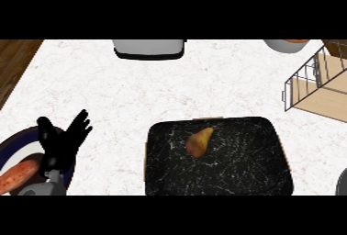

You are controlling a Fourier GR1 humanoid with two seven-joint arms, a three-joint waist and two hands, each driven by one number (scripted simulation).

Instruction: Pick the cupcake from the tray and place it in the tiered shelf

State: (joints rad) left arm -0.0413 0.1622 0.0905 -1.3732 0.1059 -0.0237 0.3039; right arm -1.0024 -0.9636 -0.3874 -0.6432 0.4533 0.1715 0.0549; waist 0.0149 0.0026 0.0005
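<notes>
A black marbled tray lies at the counter's front centre. On its upper left part lies a small tan and orange cupcake, tipped on its side. The tiered shelf, a wire frame with wooden boards, stands at the right edge and is partly cut off. My left hand rests at the lower left with its fingers straight and pointing up, well left of the tray and holding nothing. My right hand does not show.
A dark-rimmed plate with an orange-red sweet potato sits under my left hand at the lower left. A grey appliance stands at the back centre, a bowl at the back right. Wood floor borders the counter's left edge.
</notes>
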